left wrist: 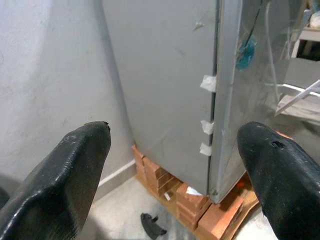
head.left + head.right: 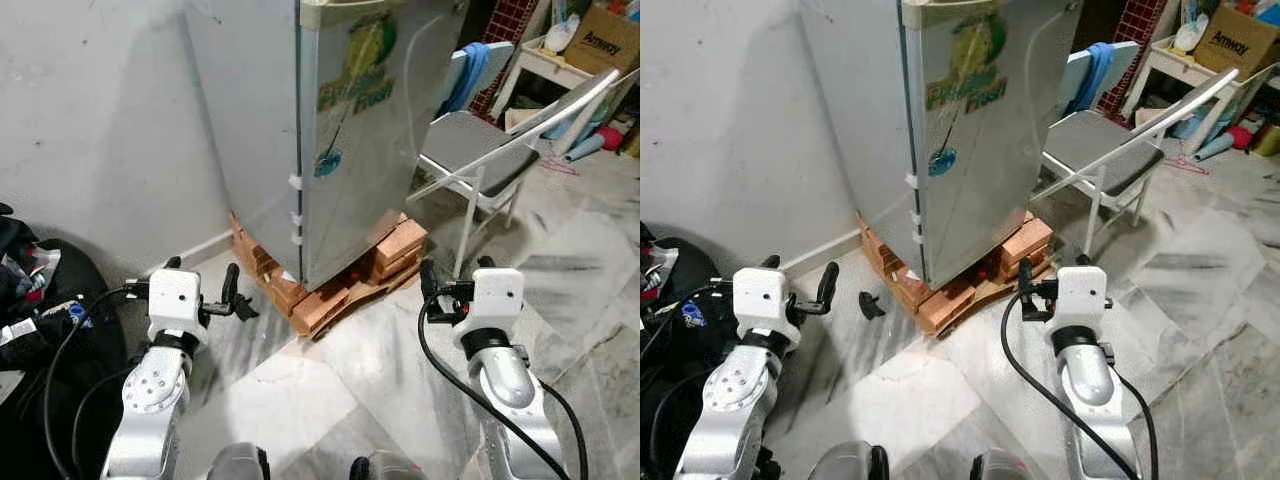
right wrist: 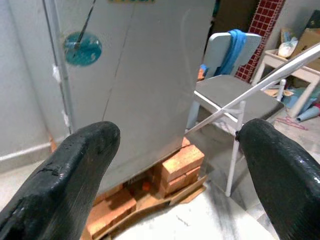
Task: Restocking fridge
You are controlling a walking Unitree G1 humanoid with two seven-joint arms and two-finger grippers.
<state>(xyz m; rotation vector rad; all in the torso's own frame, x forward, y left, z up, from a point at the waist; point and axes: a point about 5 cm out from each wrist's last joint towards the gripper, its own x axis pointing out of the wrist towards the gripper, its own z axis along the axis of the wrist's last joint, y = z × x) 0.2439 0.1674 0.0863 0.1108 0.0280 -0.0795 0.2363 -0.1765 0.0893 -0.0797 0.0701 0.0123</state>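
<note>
Fridge closed, raised on bricks, marble floor.
The grey metal fridge (image 2: pixel 350 130) stood on rough orange bricks (image 2: pixel 330 290) against the plastered wall (image 2: pixel 90 120); left gripper (image 1: pixel 170 185) and right gripper (image 3: pixel 175 185) were spread wide, empty, facing it; folding chair (image 2: pixel 480 150) beside.

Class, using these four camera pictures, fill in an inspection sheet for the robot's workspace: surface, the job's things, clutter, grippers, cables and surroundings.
Surface: marble floor, pale and streaked.
Job's things: silver fridge, door shut, raised on bricks; no stock to load seen.
Clutter: small black object on the floor by the bricks; dark bags at the robot's left.
Grippers: left gripper open, empty; right gripper open, empty; both face the fridge, apart from it.
Cables: black cables along both arms.
Surroundings: grey wall; folding chair beside the fridge; cardboard box beyond.
</note>
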